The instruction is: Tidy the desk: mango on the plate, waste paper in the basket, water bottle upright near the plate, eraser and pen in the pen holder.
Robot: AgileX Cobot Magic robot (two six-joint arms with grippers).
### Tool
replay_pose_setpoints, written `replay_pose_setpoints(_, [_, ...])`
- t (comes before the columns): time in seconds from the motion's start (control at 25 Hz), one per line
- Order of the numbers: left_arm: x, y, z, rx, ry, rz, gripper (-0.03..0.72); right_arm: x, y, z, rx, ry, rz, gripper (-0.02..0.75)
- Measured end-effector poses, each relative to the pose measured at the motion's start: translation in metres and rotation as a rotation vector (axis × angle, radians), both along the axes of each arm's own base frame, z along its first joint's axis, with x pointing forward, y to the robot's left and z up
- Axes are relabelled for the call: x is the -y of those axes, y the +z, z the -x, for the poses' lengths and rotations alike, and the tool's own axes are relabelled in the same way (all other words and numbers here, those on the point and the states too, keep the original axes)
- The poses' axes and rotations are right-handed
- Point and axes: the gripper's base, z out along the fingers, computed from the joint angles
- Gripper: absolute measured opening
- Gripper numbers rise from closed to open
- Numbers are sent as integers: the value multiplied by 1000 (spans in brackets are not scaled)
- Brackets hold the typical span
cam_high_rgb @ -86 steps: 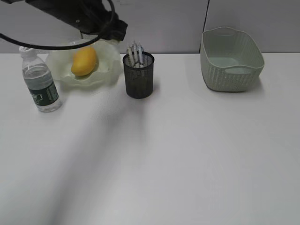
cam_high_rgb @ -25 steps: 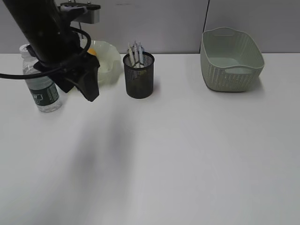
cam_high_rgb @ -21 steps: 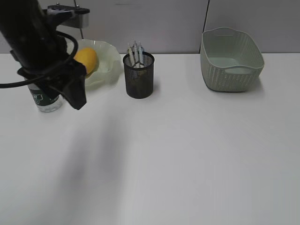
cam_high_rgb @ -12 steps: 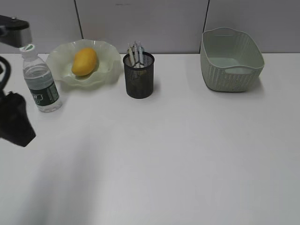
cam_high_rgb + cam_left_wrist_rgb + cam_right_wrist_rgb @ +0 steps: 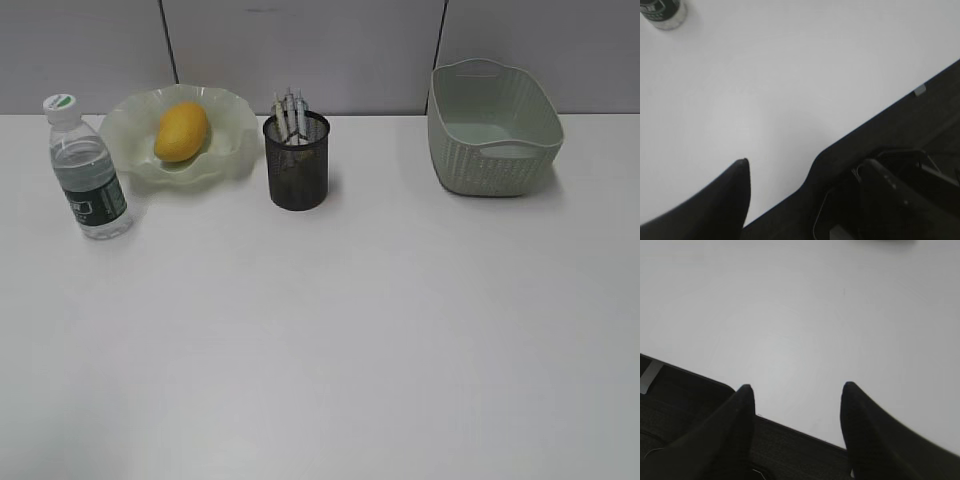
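White table (image 5: 350,330): mango (image 5: 181,131) on plate (image 5: 230,150), bottle (image 5: 87,180) upright beside; both claws (image 5: 805,170) (image 5: 796,392) apart, w/ nothing held.

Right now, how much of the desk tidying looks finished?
Nearly all of it. The mango lies on the plate, the water bottle stands upright beside it, and pens stick out of the pen holder. Nothing is in hand: both arms' fingers are empty. Eraser and waste paper aren't visible; the basket hides its floor.
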Motion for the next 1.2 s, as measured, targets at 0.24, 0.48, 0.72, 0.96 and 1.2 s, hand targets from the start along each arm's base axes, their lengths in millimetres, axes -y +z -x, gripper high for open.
replay_pose_setpoints(0.24, [-31,1,54,224,84,155,523,0,0,0,0,0,0,438])
replay_pose_setpoints(0.48, [-42,-17,72,295,98,192,523,0,0,0,0,0,0,438])
replay_pose_setpoints(0.72, [-39,-32,63,287,109,172,523,0,0,0,0,0,0,438])
replay_pose_setpoints(0.96, [-38,-34,62,291,109,173,523,0,0,0,0,1,1,438])
replay_pose_setpoints(1.2, [-38,-33,62,293,109,175,522,-2,0,1,1,32,6,438])
